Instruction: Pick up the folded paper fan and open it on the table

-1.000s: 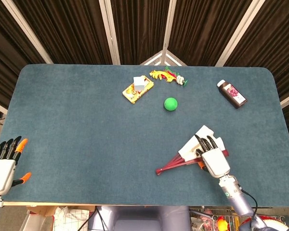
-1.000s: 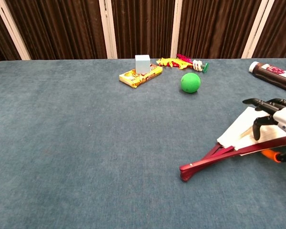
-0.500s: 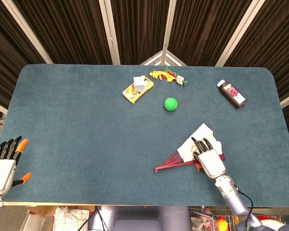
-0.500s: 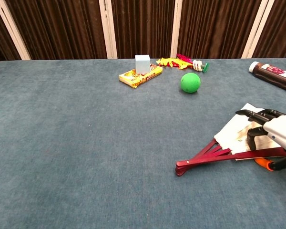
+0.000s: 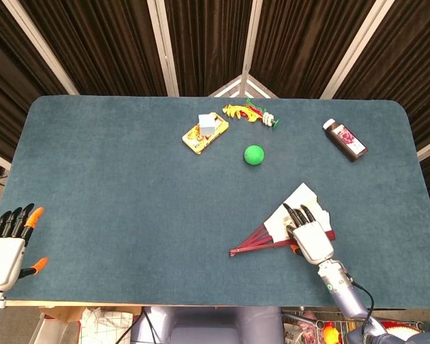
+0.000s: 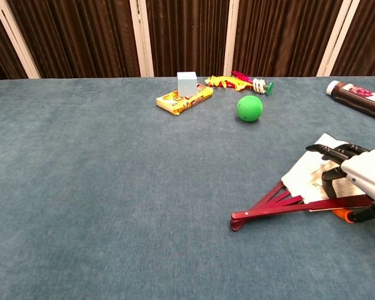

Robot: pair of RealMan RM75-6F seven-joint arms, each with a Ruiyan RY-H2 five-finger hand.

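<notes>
The right robot hand [image 5: 309,238] grips the half-open paper fan [image 6: 300,187] at the bench's [image 5: 115,208] 5 o'clock, fingers on the paper and thumb beneath the ribs.

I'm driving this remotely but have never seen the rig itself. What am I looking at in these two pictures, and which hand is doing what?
These are two cameras on the robot itself. The head view looks straight down on the table; the chest view looks across it from the near edge.

The robot has two arms ending in fingered hands. Its right hand rests on the fan, fingers laid over the white paper; it grips the fan between them and the thumb. The fan lies partly spread, red ribs fanning toward the left. The left hand sits at the table's near left corner, fingers apart, holding nothing.

At the far side lie a green ball, a yellow box with a white cube on it, a colourful toy and a brown bottle.
</notes>
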